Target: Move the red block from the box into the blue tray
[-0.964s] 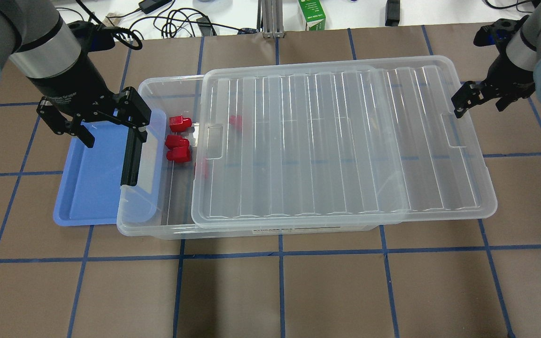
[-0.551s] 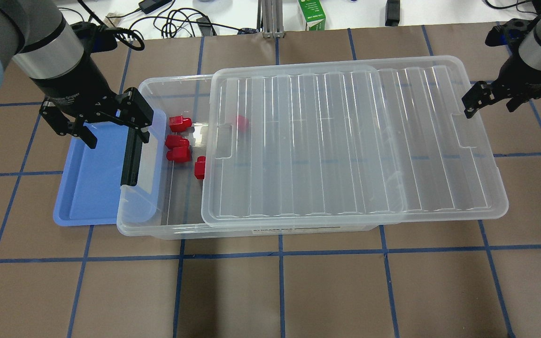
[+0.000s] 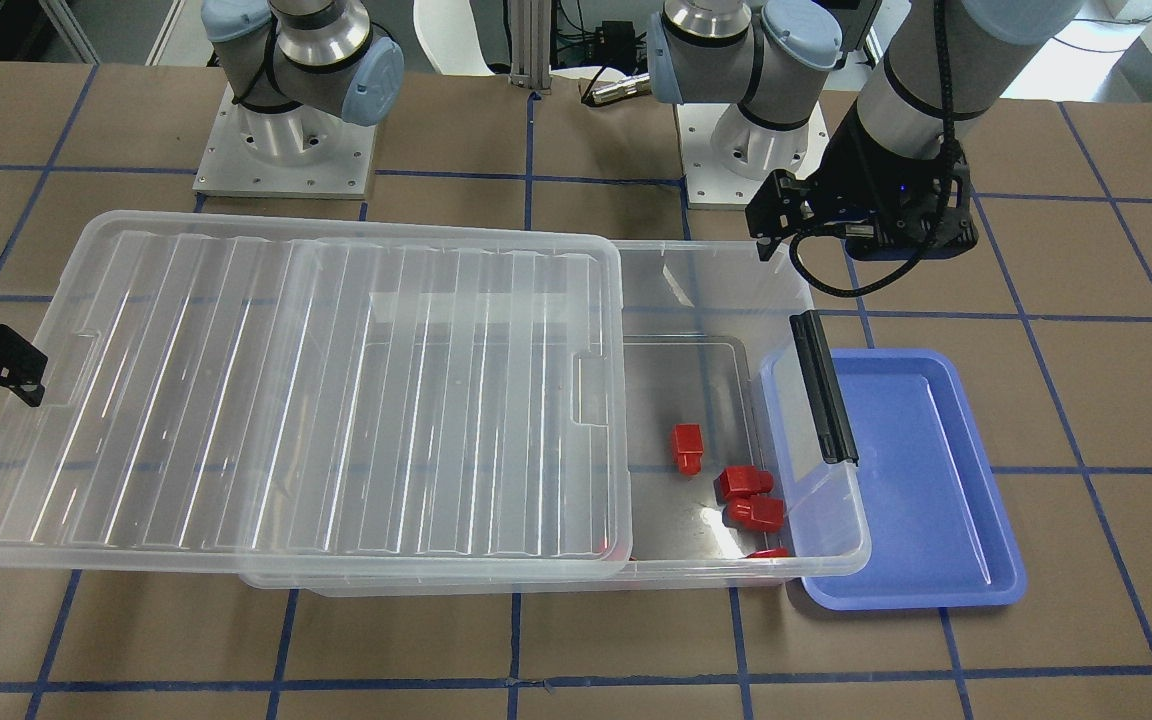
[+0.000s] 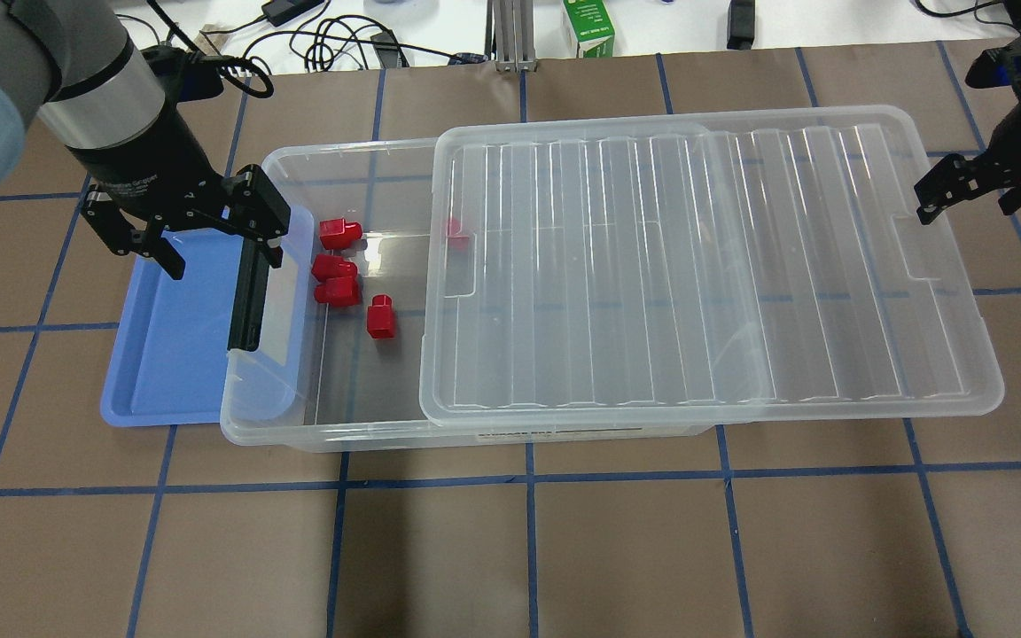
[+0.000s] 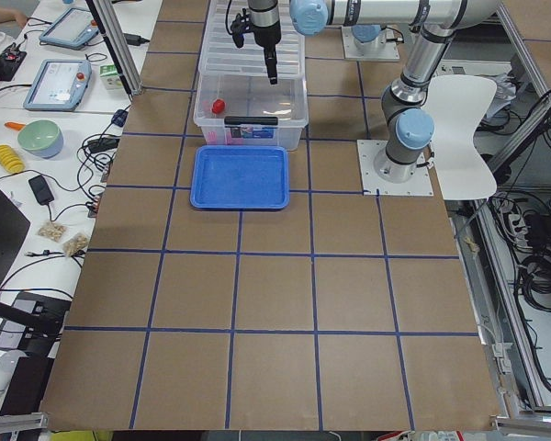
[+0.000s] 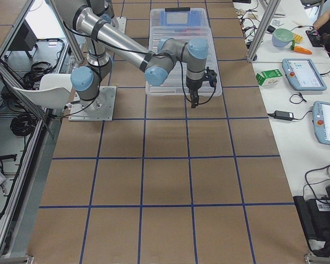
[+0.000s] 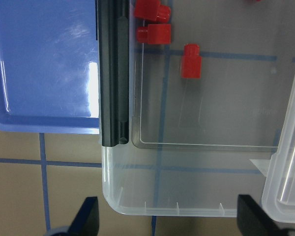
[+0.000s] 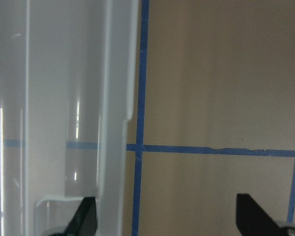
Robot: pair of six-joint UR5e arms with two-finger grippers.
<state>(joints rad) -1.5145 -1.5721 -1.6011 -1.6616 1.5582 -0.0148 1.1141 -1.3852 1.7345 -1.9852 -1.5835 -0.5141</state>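
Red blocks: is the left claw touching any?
Apart. Left wrist view: the left claw is open and empty; the red blocks lie far ahead inside the box.

The left gripper (image 4: 209, 241) hangs from a down-turned wrist, jaws spread wide and holding nothing. Well apart from it, the right gripper (image 4: 967, 193) points down too, jaws parted and empty.

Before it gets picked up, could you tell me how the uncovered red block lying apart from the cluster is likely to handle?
The red block looks like hard moulded plastic, so it is probably stiff and light. Its squarish body lies flat in the box, so if nudged it should slide rather than roll. Its glossy faces may be slippery.
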